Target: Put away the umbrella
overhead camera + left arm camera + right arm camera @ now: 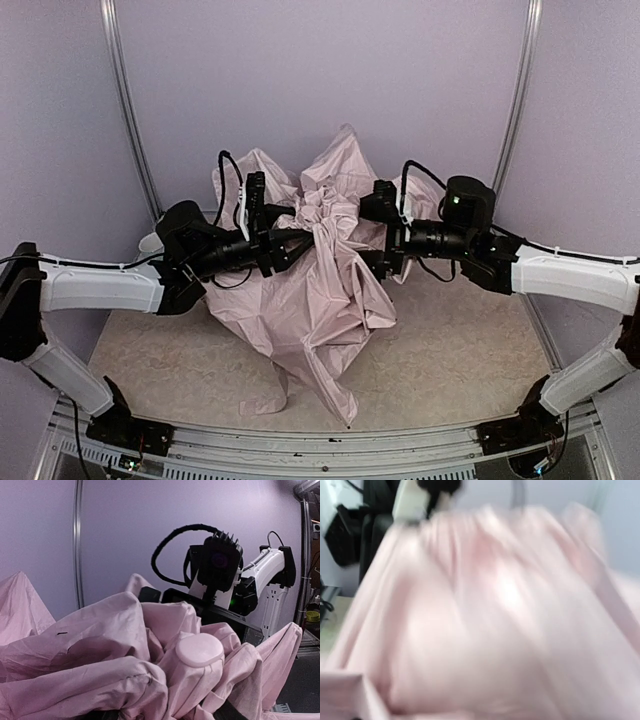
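Left of the table (470,365) centre, my left end effector (300,242) was pinched into a gathered knot of the umbrella (330,310), holding bunched pale pink cloth. From its wrist view the folds crowded right up to the lens, with a round pale pink cap (199,650) poking out among them. Over the table centre the umbrella was a loose, crumpled heap. The canopy was collapsed but not rolled, with panels sticking up toward the back of the table and one long tail trailing toward its near edge. I could not see the shaft, the strap or any sleeve. Right of the table centre, my right end effector (383,230) had its jaws wide apart against the cloth, gripping nothing that I could make out; its own view was a pink blur. I judged the job barely half done: the canopy was down, yet the folds needed gathering, wrapping and fastening, and the umbrella needed a place to go. I found no brand, label or readable text; one small dark mark (62,633) on the cloth was too tiny to read
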`<move>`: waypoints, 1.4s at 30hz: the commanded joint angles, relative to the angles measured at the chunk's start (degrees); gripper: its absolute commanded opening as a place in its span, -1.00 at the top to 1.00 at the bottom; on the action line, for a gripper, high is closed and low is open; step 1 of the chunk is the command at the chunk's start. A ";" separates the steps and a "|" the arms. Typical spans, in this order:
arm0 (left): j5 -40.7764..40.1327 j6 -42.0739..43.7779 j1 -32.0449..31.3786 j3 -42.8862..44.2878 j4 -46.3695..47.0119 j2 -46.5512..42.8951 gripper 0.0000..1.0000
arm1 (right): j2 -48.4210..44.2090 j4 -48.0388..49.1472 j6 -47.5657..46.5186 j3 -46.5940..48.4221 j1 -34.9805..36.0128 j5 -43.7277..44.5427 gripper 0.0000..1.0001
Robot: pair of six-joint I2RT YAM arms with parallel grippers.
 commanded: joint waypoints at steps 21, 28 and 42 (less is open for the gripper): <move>14.56 -17.12 -9.58 13.31 24.41 20.17 0.80 | 9.32 -1.63 -3.75 7.74 5.73 6.83 -0.54; 5.10 -5.73 -8.96 11.50 9.71 16.14 0.28 | 3.36 -3.66 -5.15 2.97 5.23 11.39 0.16; -0.68 2.93 -1.22 2.19 -0.76 5.82 -0.57 | -7.29 -11.27 -7.97 -2.34 1.92 19.99 0.92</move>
